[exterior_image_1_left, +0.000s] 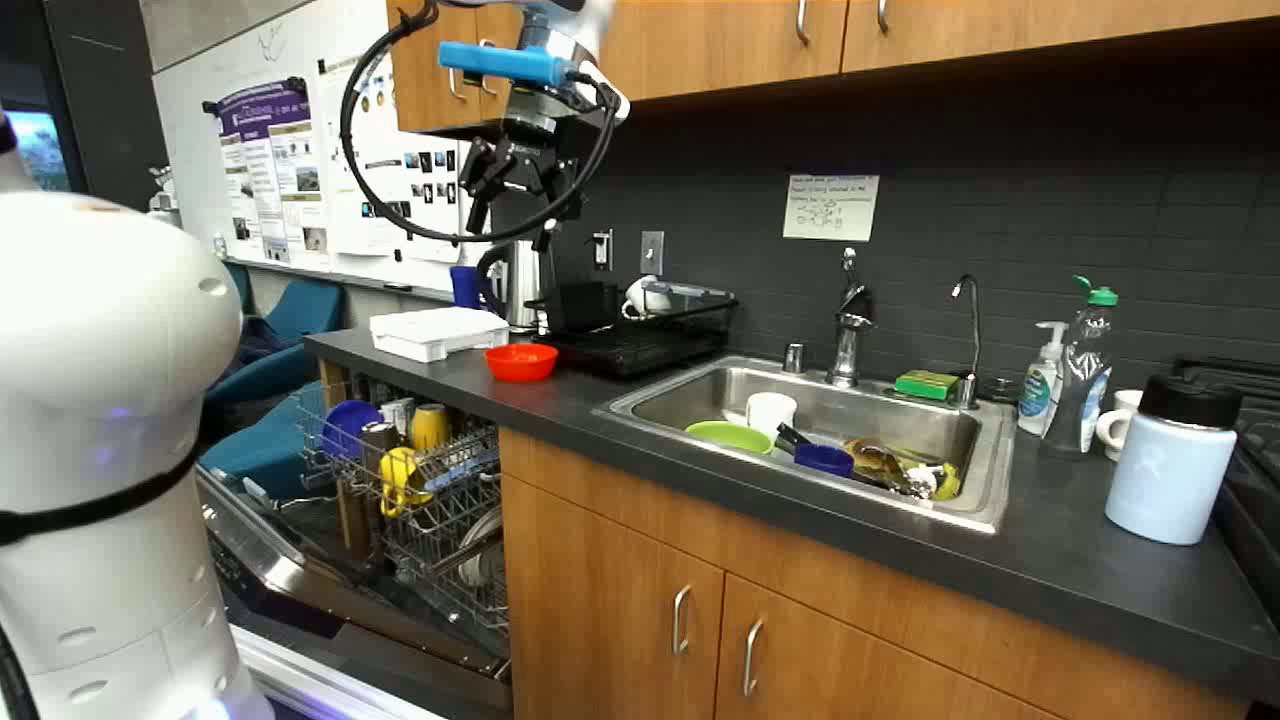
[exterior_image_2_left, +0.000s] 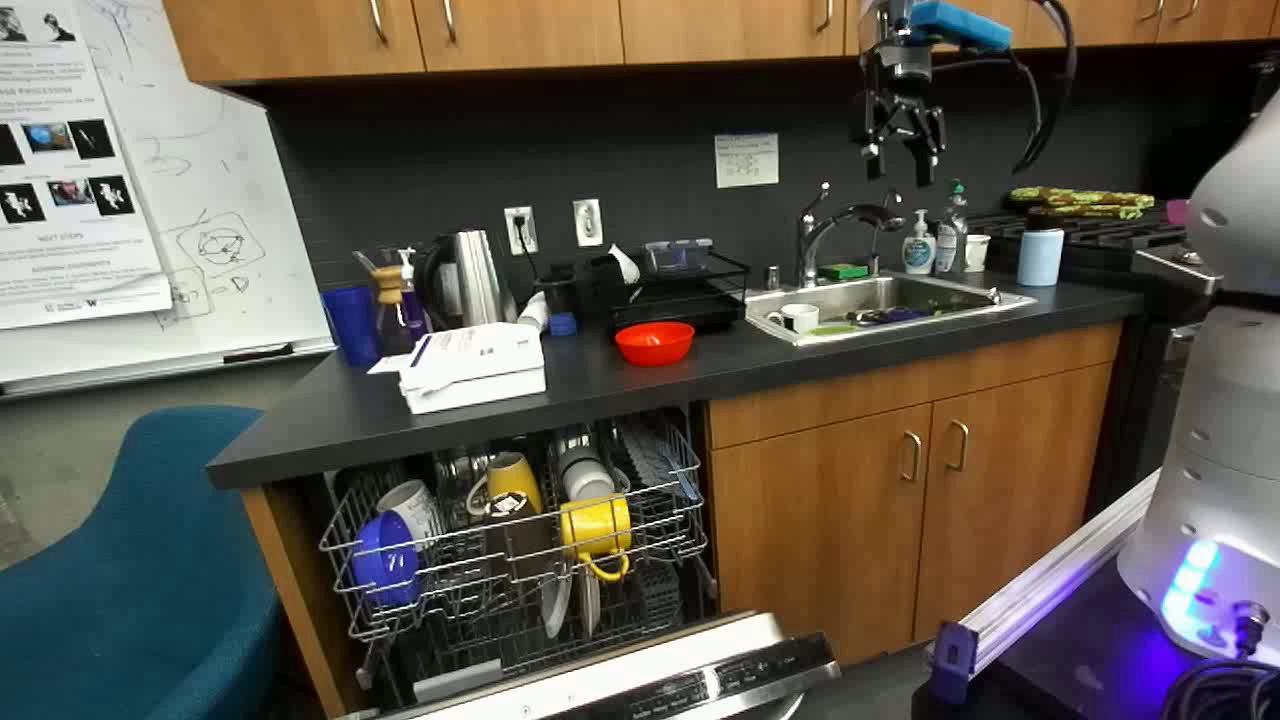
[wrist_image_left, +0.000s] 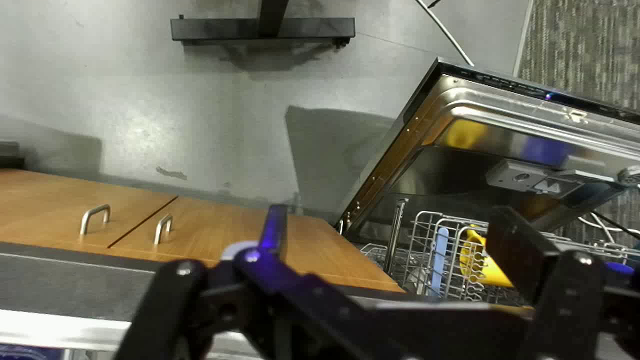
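My gripper is open and empty, high above the counter, with its fingertips pointing down. It also shows in an exterior view, and its spread fingers frame the wrist view. Nothing touches it. Below are a red bowl on the counter and a steel sink. The sink holds a white mug, a green bowl and a small blue item. In the open dishwasher rack are a blue bowl, a yellow mug and other cups.
The dishwasher door hangs open. The counter carries a white box, a kettle, a black dish rack, soap bottles and a light blue bottle. Upper cabinets and the faucet stand near the arm's space.
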